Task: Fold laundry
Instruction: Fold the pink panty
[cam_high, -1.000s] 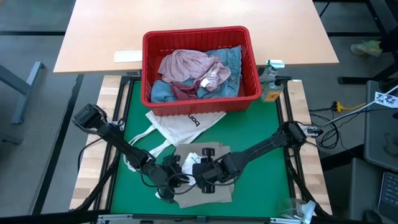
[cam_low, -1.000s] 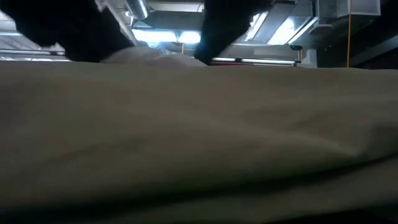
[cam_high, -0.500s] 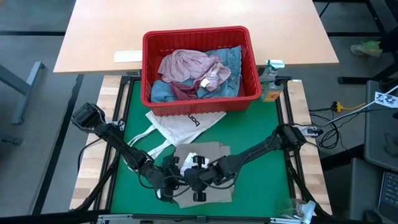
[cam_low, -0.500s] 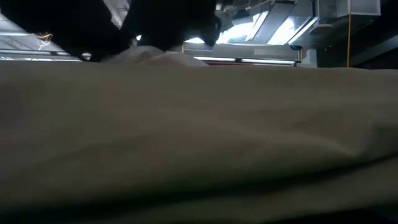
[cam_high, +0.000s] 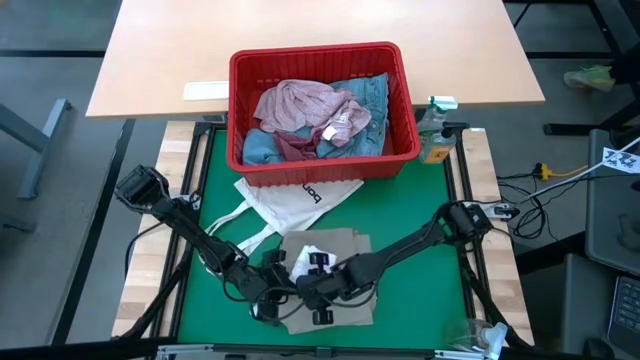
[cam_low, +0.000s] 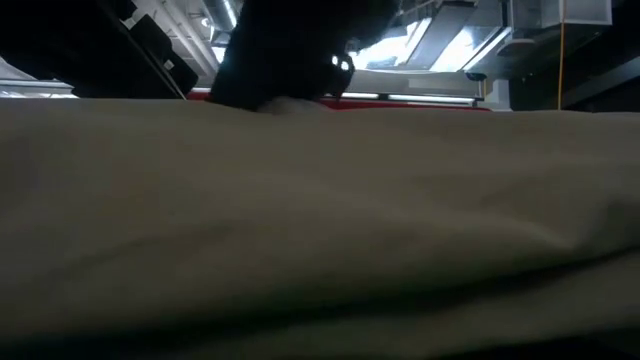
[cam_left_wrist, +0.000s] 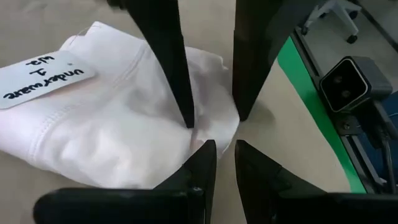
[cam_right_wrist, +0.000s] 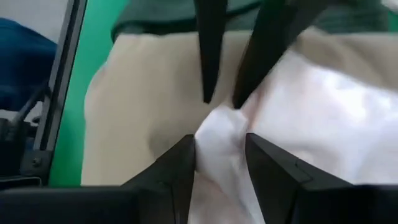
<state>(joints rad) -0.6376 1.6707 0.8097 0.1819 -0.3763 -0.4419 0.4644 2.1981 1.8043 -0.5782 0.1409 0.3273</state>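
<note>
A small white garment (cam_left_wrist: 118, 124) with a label reading "underwear" (cam_left_wrist: 43, 78) lies on folded beige trousers (cam_high: 340, 308) on the green mat, near the table's front edge. The trousers fill the low view (cam_low: 320, 230). My left gripper (cam_left_wrist: 224, 149) and my right gripper (cam_right_wrist: 217, 146) meet tip to tip over one corner of the white garment (cam_high: 303, 260). The left is closed to a narrow gap there; the right is part open. In the high view the left gripper (cam_high: 285, 288) comes from the table's left and the right gripper (cam_high: 312, 285) from its right. My left gripper has its fingertips (cam_left_wrist: 208, 149) at the white garment's corner (cam_left_wrist: 214, 134), slanting down from the table's left. The cloth rises in a small peak (cam_right_wrist: 224, 112) between those tips. The garment's remaining part lies flat on the trousers. My right gripper has a raised fold of the white garment (cam_right_wrist: 219, 140) between its two part-open fingers, not pinched, right beside the left gripper's tips. It slants down from the table's right. The cloth puckers between the fingers; how many layers, I cannot tell. The rest lies on the trousers.
A red basket (cam_high: 315, 52) at the far side holds a mottled pink top (cam_high: 300, 105) and blue denim (cam_high: 260, 148). A white tote bag (cam_high: 290, 195) lies between basket and trousers. A bottle (cam_high: 435, 135) stands right of the basket. Bare green mat (cam_high: 420, 190) lies to the right.
My right gripper has gone down and toward the table's left, across the trousers to the white garment's corner, where it now meets my left gripper. It now covers more of the white garment in the high view.
</note>
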